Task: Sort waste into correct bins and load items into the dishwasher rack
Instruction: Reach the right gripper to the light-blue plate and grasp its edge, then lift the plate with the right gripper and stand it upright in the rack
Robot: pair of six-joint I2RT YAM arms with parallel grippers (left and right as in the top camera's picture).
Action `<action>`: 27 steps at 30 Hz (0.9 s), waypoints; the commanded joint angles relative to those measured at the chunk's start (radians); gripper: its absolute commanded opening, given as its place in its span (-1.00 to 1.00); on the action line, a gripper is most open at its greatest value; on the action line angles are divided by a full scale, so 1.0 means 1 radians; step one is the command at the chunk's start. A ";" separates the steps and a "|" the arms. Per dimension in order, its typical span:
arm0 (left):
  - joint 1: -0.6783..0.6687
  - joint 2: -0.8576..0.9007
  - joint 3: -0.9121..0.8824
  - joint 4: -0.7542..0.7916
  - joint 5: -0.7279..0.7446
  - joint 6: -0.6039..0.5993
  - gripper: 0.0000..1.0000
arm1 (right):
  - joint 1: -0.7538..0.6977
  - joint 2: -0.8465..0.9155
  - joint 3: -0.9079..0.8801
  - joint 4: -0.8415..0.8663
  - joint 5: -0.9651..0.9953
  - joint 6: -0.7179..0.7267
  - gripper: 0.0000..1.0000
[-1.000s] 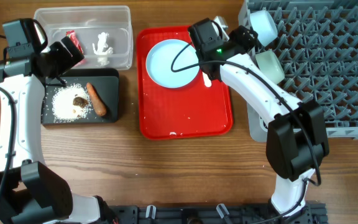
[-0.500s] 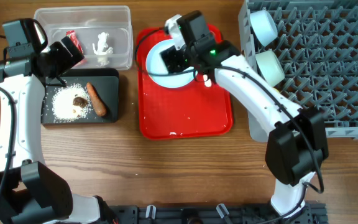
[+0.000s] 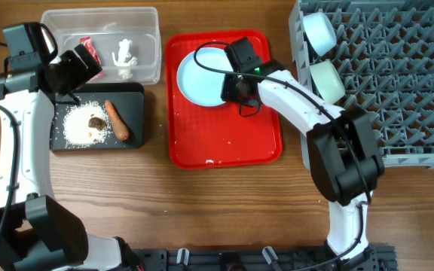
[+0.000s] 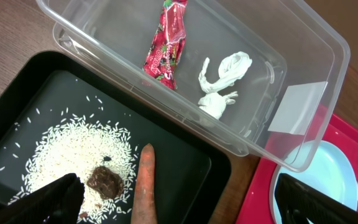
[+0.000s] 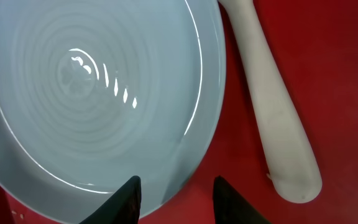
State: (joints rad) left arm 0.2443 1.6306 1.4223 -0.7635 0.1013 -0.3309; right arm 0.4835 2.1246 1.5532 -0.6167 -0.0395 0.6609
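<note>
A large light-blue plate [image 3: 200, 75] lies on the red tray [image 3: 224, 139]; it fills the right wrist view [image 5: 92, 93]. A white plastic spoon [image 5: 272, 106] lies beside it. My right gripper [image 5: 176, 186] is open, its fingers straddling the plate's rim; it shows in the overhead view [image 3: 236, 84]. My left gripper [image 4: 173, 199] is open and empty above the black bin [image 3: 134, 94], which holds rice crumbs [image 4: 73, 149], a brown lump [image 4: 105, 182] and a carrot piece [image 4: 144, 186]. The clear bin [image 3: 149, 22] holds a red wrapper [image 4: 166, 43] and a white scrap [image 4: 222, 81].
The grey dishwasher rack [image 3: 398, 68] stands at the right, with a white bowl [image 3: 319, 31] and a pale-green bowl [image 3: 327, 80] in its left edge. My right arm stretches from the table's front across the tray's right side.
My right gripper has swung from the rack's left edge to the tray and come down at the plate's right rim. The left arm has not moved.
</note>
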 commanded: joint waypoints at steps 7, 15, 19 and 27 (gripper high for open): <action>0.002 -0.009 0.005 -0.001 -0.009 0.006 1.00 | 0.000 0.079 -0.004 0.015 0.017 0.049 -0.42; 0.002 -0.009 0.005 -0.001 -0.010 0.006 1.00 | -0.001 0.078 -0.003 0.005 0.013 0.046 -0.91; 0.002 -0.009 0.005 -0.001 -0.009 0.006 1.00 | -0.002 0.051 -0.001 -0.001 0.006 0.002 -0.92; 0.002 -0.009 0.005 -0.001 -0.009 0.006 1.00 | -0.039 -0.255 0.000 0.001 0.093 -0.252 -0.91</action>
State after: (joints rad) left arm 0.2443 1.6306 1.4223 -0.7635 0.1013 -0.3309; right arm 0.4671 2.0621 1.5478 -0.6239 -0.0193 0.5400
